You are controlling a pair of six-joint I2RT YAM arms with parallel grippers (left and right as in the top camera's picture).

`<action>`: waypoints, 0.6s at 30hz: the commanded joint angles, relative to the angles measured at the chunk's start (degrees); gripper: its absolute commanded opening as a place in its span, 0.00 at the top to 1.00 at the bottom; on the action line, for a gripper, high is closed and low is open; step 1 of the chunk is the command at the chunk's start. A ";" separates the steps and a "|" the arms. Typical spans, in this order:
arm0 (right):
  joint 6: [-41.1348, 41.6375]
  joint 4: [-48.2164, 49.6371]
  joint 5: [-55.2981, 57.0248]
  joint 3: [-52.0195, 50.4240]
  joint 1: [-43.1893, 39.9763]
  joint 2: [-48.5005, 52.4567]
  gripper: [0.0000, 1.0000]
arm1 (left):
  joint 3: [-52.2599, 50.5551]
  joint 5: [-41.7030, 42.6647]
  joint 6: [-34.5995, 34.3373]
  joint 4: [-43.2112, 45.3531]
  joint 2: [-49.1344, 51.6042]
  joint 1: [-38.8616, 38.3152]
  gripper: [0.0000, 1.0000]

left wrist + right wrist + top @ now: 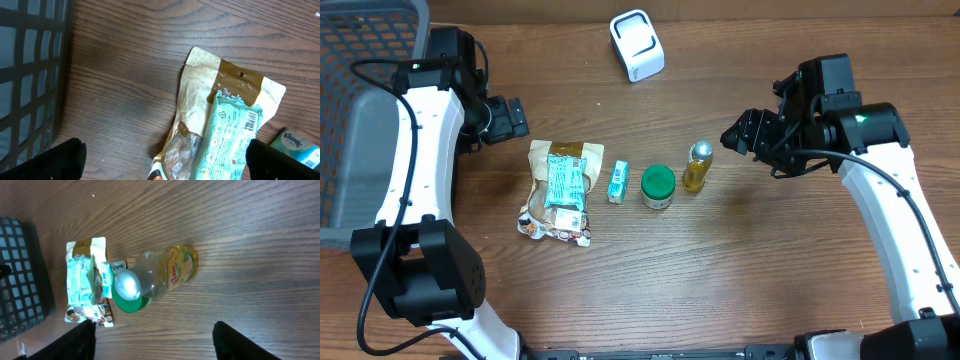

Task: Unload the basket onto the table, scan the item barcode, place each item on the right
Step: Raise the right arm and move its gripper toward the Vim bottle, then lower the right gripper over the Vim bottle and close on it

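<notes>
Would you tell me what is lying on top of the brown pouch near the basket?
A mint-green packet lies on the brown pouch, its barcode facing up. The pouch's middle is covered, so its print there cannot be read.

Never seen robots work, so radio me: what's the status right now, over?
Left claw open, empty. Right claw open, empty, beside yellow plastic bottle with silver cap, not touching. Round green-lidded jar crowds bottle's far side.
</notes>
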 commanded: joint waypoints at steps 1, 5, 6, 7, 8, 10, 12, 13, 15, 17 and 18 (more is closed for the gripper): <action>1.36 0.24 1.44 1.40 1.73 0.46 0.30 | -0.42 0.42 0.87 0.09 -0.35 -0.37 0.01; 5.18 0.24 9.70 1.38 5.46 0.55 0.30 | -0.42 0.42 0.87 0.09 -0.35 -0.37 0.01; 5.79 0.28 12.00 1.38 6.73 0.55 0.30 | -0.42 0.44 0.87 0.09 -0.35 -0.37 0.00; 6.43 0.28 14.14 1.38 7.78 0.55 0.26 | -0.42 0.42 0.87 0.09 -0.35 -0.37 0.00; 7.13 0.31 16.81 1.38 9.05 0.61 0.25 | -0.42 0.42 0.87 0.09 -0.35 -0.37 0.01; 9.18 0.39 21.20 1.38 11.17 0.85 0.25 | -0.42 0.42 0.87 0.09 -0.35 -0.37 0.01; 10.01 0.79 23.82 1.38 13.20 1.31 0.24 | -0.42 0.42 0.87 0.09 -0.35 -0.37 0.01; 9.99 1.29 24.70 1.38 14.36 1.79 0.24 | -0.42 0.42 0.87 0.09 -0.35 -0.37 0.01; 9.99 2.25 26.03 1.31 15.61 2.51 0.23 | -0.42 0.44 0.87 0.09 -0.35 -0.39 0.00; 9.97 3.48 27.30 1.29 16.61 3.63 0.20 | -0.42 0.44 0.87 0.09 -0.35 -0.37 0.00; 9.99 3.98 27.54 1.29 16.76 4.13 0.19 | -0.42 0.42 0.85 0.09 -0.35 -0.37 0.00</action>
